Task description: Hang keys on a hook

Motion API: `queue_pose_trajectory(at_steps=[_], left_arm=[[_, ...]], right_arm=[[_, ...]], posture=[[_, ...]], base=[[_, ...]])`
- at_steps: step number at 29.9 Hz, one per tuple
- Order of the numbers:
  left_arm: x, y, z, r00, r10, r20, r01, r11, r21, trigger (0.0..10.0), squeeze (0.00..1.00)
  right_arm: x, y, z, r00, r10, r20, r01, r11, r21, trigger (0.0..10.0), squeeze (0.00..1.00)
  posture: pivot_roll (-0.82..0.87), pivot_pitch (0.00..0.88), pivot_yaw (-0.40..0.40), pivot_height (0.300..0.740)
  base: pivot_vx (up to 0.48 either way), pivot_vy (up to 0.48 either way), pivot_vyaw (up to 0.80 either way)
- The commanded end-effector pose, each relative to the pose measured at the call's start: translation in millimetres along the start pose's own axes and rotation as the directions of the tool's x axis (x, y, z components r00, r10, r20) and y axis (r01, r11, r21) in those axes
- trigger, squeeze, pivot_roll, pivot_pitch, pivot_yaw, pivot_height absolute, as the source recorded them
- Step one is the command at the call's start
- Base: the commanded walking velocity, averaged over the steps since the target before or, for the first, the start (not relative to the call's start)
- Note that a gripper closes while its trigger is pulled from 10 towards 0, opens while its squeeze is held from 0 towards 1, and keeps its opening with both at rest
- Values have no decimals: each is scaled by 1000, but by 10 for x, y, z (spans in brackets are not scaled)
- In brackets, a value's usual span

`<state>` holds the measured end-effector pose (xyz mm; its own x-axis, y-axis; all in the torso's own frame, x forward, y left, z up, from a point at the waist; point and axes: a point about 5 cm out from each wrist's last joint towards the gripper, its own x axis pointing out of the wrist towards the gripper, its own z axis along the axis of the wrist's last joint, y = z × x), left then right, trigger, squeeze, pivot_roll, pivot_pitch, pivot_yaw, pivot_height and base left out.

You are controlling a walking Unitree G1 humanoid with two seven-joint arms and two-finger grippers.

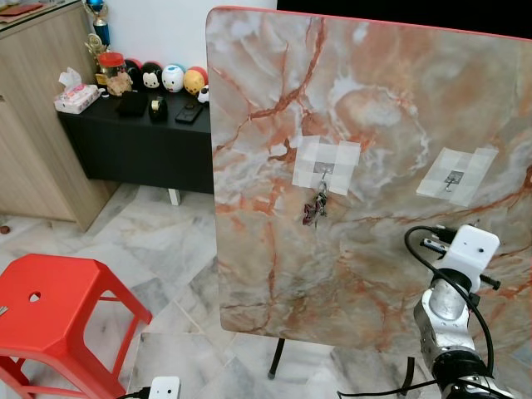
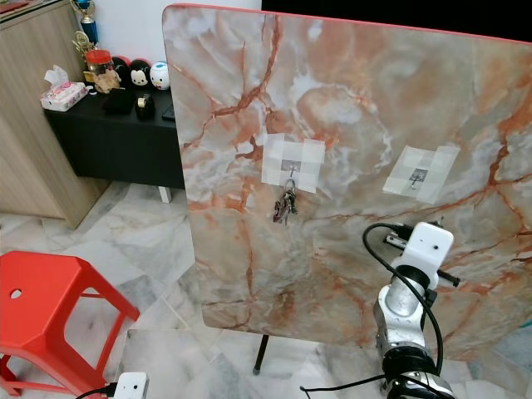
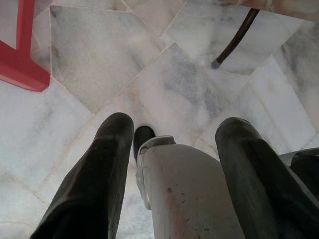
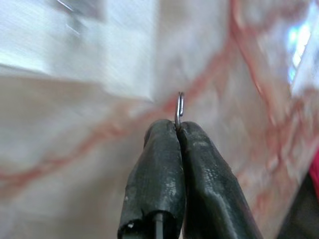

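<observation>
Tools, two. Right tool (image 4: 178, 130): fingers pressed together, pinching a thin metal ring (image 4: 180, 110) whose loop stands out past the tips; it is raised close before the marble board (image 1: 382, 108), below the right hook (image 1: 454, 177). Left tool (image 3: 172, 149): fingers wide apart, holding nothing, hanging low over the marble floor (image 3: 99, 55).

Board: upright, marble-patterned, red-edged, on a dark stand. Two hooks, each fixed under crossed pale tape.

Keys (image 1: 317, 207): one bunch, hanging from the left hook (image 1: 324, 169), against the board, well apart from the right tool.

Stool (image 1: 58, 307): red plastic, on the floor left of the board.

Bench (image 1: 137, 137): black, behind and left of the board, carrying a tissue pack (image 1: 76, 97), a jar and round toy figures.

Writing: none readable.
</observation>
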<state>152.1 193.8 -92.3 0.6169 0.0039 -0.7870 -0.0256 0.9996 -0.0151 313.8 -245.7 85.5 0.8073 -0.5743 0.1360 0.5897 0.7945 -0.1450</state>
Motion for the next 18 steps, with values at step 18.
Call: queue_pose_trajectory(at_steps=[18], left_arm=[[-5,-37,-50,1000,-16,-26,16,1000,-17,10000,0]], right_arm=[[46,28,212,980,-17,196,71,961,-268,10000,0]], posture=[[57,0,-104,740]], base=[[0,0,0]])
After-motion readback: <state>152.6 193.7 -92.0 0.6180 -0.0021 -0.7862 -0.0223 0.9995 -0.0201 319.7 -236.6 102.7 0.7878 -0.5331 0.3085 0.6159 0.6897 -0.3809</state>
